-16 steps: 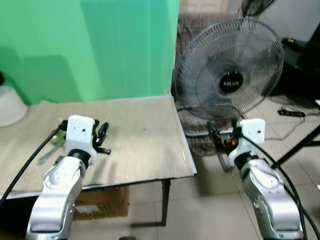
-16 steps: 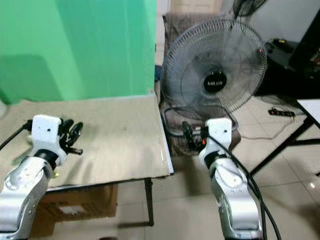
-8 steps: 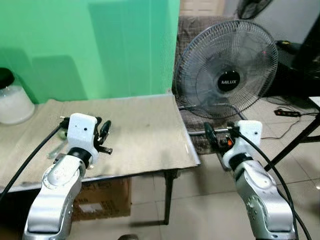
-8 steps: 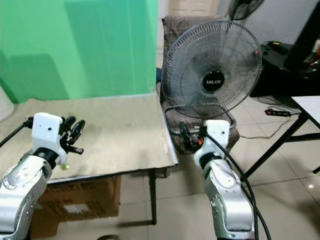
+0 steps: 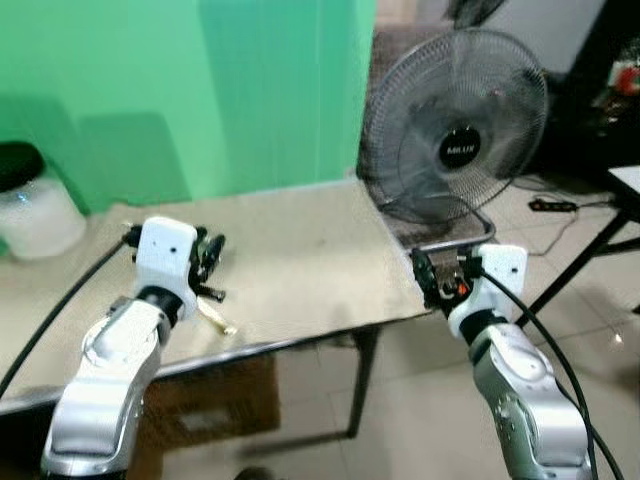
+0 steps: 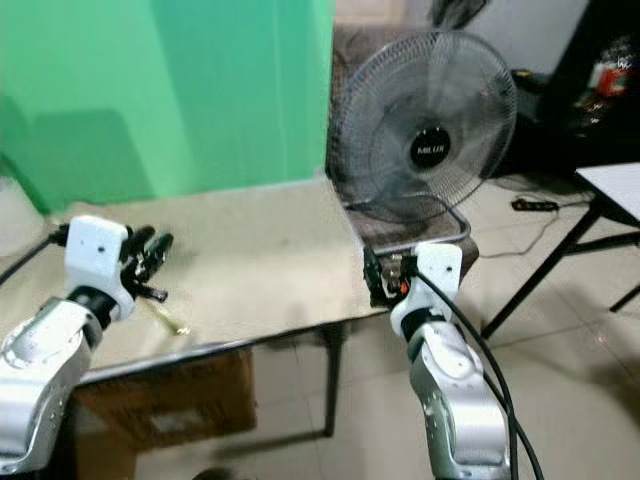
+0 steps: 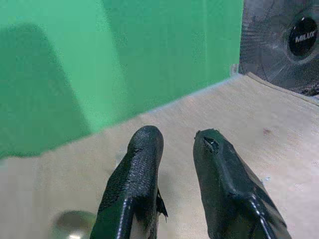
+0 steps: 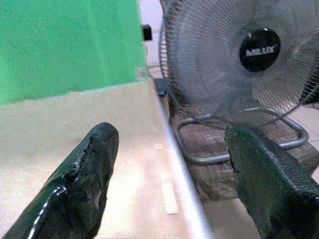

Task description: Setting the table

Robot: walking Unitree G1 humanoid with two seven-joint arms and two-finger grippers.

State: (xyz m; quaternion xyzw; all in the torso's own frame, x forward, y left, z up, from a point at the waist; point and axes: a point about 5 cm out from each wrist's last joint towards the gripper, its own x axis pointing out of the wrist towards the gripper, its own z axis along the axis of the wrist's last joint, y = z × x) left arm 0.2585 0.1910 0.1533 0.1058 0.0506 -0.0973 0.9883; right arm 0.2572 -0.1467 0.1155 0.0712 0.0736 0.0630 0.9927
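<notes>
Whole head view has shifted since half a second ago, so my camera moved: the beige cloth-covered table (image 5: 300, 250) now runs diagonally, its near edge dropping toward lower left, and the round black-grilled standing fan (image 5: 455, 130) sits higher at upper right. A small yellowish utensil-like piece (image 5: 215, 318) now shows on the cloth just below my left gripper (image 5: 207, 262); too blurred for me to name.

Left gripper hovers over the left-centre of the table, black fingers (image 7: 134, 174) slightly parted with a narrow gap, nothing between them. The yellowish piece lies just beside and below it, apart from the fingertips.

Right gripper (image 6: 378, 277) sits centre-right at the table's right corner edge, fingers (image 8: 89, 169) spread wide, empty, straddling the table edge with the fan beyond.

White translucent jar with a black lid (image 5: 30, 205) stands at far left on the table, against the green wall (image 5: 180, 90), well apart from both grippers.
</notes>
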